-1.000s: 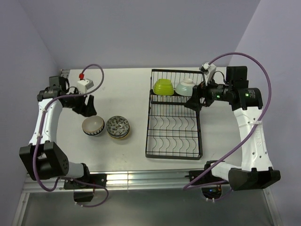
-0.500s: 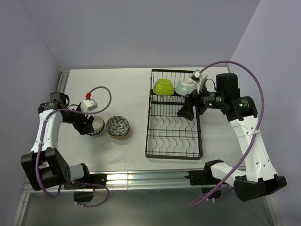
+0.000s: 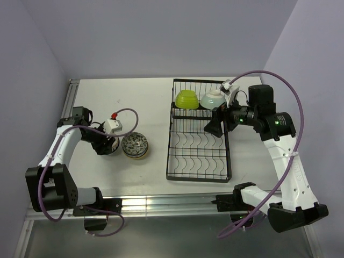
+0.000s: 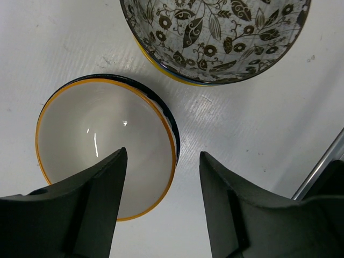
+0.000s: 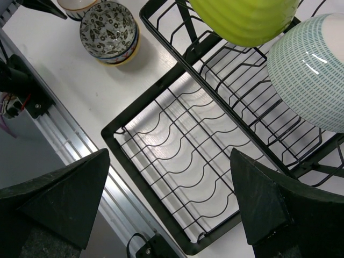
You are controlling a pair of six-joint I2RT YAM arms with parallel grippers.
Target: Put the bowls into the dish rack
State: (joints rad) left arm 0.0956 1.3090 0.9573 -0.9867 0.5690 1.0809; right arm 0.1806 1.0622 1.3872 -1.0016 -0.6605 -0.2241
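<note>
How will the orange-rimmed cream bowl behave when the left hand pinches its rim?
Likely rigid, brittle: the cream bowl looks glazed ceramic. Glossy highlights inside suggest a slick wall, so the left hand straddling the rim may slip. Held by one side, it will probably tilt.

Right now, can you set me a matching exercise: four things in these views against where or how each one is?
Column one:
1. lime green bowl
2. leaf-patterned bowl
3. orange-rimmed bowl
4. right hand

Column two:
A. open, above the dish rack
B. in the rack's far section
C. rim straddled by the left hand
D. on the table, untouched

Pairs: 1-B, 2-D, 3-C, 4-A
</note>
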